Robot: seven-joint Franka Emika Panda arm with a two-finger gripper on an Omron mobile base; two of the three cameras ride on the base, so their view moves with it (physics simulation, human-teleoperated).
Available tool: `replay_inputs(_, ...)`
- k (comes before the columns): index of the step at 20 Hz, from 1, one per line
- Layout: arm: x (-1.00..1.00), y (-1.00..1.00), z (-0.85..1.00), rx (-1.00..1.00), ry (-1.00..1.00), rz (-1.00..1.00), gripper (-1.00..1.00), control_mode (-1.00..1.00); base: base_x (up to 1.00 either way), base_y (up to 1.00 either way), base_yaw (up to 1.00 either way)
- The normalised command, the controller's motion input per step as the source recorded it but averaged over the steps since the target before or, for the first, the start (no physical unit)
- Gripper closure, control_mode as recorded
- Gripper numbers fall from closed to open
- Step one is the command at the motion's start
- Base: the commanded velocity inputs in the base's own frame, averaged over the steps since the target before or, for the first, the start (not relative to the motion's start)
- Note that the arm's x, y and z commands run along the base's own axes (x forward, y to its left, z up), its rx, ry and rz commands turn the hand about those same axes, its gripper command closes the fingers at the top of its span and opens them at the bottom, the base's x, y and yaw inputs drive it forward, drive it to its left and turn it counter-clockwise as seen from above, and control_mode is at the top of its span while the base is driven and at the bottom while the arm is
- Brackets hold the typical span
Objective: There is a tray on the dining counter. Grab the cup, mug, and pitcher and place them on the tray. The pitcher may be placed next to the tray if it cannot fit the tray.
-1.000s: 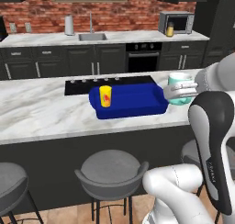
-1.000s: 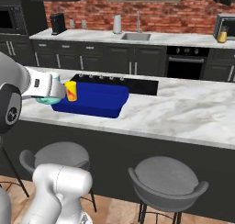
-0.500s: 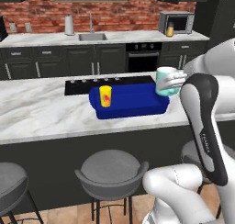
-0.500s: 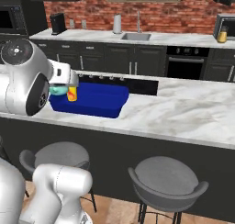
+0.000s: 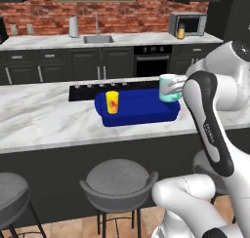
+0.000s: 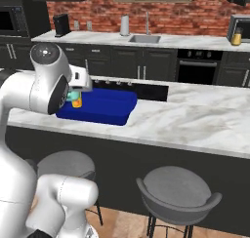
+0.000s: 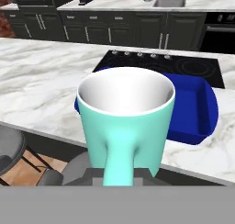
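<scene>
The pincer (image 7: 120, 172) is clamped around the body of the light teal mug (image 7: 126, 122), holding it upright, mouth up and empty, in the air at the near right end of the deep-blue tray (image 5: 139, 108). In the left base view the mug (image 5: 168, 88) hangs above the tray's right rim, not yet set down. The yellow cup (image 5: 113, 102), with its red-orange mark, already stands upright inside the tray toward its left end. The tray lies on the marble-topped dining bench (image 5: 44, 125), just in front of a black cooktop (image 5: 97, 89) set into the top. Round grey stools (image 5: 117, 181) line the near side.

The mug looks rigid, smooth-glazed and light, likely breakable if dropped. Held by the body, it sits between the fingers and could tip, so a slow, level descent seems wise, into the open floor right of the cup. An amber pitcher (image 5: 181, 32) stands far off on the back bench by the microwave (image 5: 188, 23); being wider and conical, it would probably be best taken around its body or rim.
</scene>
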Motion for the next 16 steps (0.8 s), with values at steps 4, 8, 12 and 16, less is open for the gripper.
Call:
replay_inputs(4, 0.44, 0.00, -0.32, 0.00, 0.01, 0.00, 1.00, -1.00, 0.00, 0.00, 0.00)
replay_inputs(8, 0.58, 0.00, -0.33, 0.00, 0.02, 0.00, 1.00, -1.00, 0.00, 0.00, 0.00)
replay_inputs(12, 0.58, 0.03, -0.29, 0.00, 0.00, 0.00, 1.00, -1.00, 0.00, 0.00, 0.00)
replay_inputs(16, 0.51, 0.13, -0.32, 0.00, 0.00, 0.00, 1.00, -1.00, 0.00, 0.00, 0.00)
